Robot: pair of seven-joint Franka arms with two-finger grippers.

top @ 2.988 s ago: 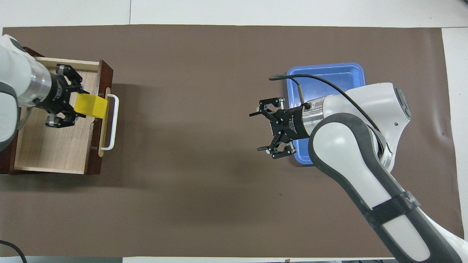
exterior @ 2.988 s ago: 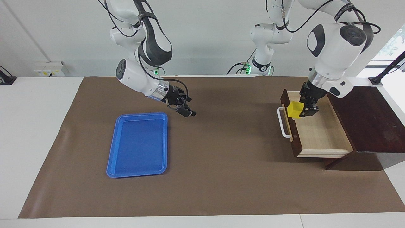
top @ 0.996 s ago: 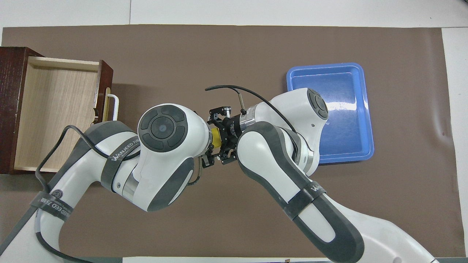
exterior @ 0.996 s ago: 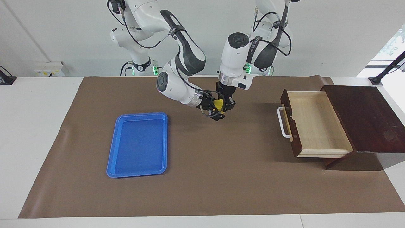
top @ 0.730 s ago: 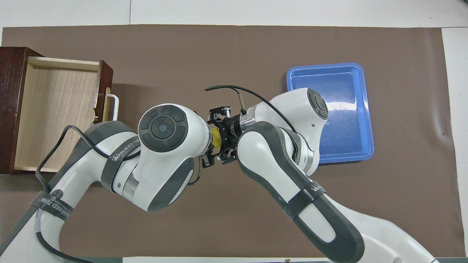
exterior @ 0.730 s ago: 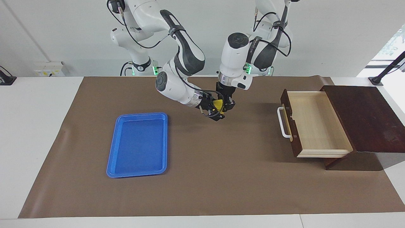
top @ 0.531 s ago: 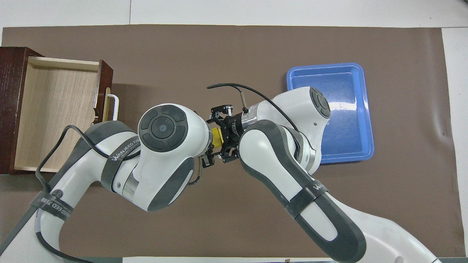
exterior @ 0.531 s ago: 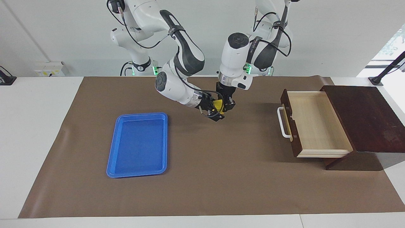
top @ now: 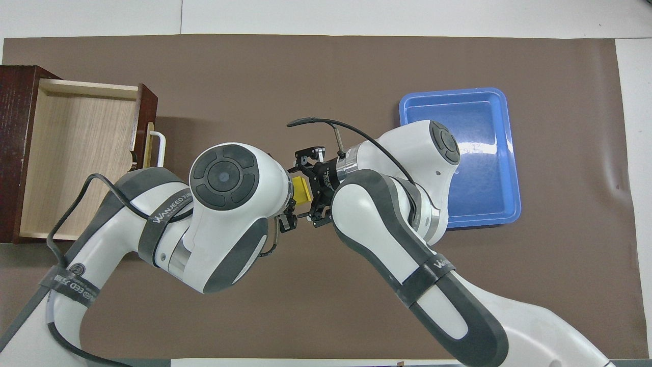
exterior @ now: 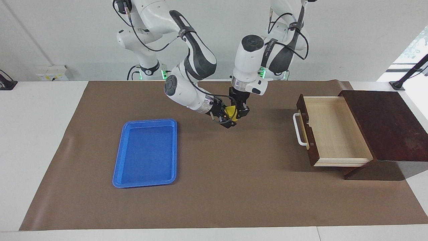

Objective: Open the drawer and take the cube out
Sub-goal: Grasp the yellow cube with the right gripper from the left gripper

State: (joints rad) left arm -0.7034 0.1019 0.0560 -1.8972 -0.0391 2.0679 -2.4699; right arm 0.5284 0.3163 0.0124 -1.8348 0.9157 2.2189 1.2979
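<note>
The drawer (exterior: 334,130) stands pulled open at the left arm's end of the table, its pale wood inside bare; it also shows in the overhead view (top: 76,158). The yellow cube (exterior: 231,111) hangs in the air over the middle of the brown mat, also seen from overhead (top: 301,189). My left gripper (exterior: 239,111) points down and is shut on the cube. My right gripper (exterior: 227,118) reaches in sideways from the tray's side and meets the cube. In the overhead view the left arm hides its own gripper.
A flat blue tray (exterior: 145,152) lies on the mat toward the right arm's end. The dark wooden cabinet top (exterior: 384,124) sits beside the drawer. The white bar handle (exterior: 298,129) sticks out toward the table's middle.
The left gripper carried the cube from over the drawer to the table's middle, and the right gripper came to meet it. In the last second both barely shifted.
</note>
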